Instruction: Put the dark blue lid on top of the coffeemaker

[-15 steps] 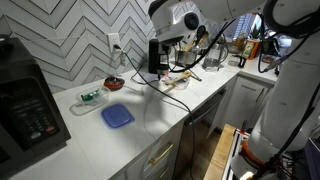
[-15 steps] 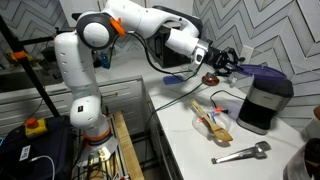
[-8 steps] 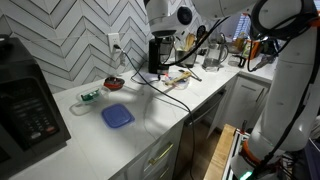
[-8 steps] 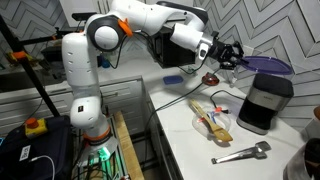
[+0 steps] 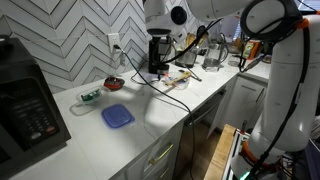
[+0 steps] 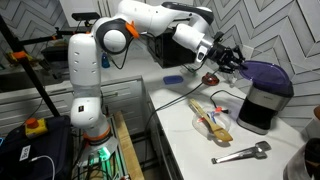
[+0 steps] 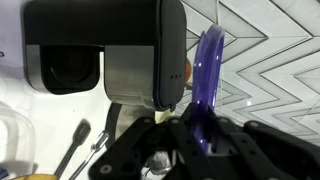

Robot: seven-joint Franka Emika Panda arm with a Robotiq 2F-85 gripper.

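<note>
The arm reaches out level over the counter, its gripper (image 6: 232, 62) clamped on the dark blue lid (image 6: 264, 72) just over the coffeemaker (image 6: 262, 108). Only the wrist view shows the lid edge-on between the fingers (image 7: 150, 148).

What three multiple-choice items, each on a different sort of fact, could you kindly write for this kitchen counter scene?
1. Where is the dark blue lid?
A. lying on the floor
B. at the top of the coffeemaker
C. inside a cupboard

2. What colour is the flat square lid on the counter?
A. medium blue
B. red
C. yellow

3. What is the end effector doing?
A. hanging open and empty
B. out of every view
C. shut on the dark blue lid

Answers:
1 B: an exterior view shows it over the machine's top.
2 A: it reads blue against the white surface.
3 C: the wrist view shows it clamping the lid's edge.
</note>
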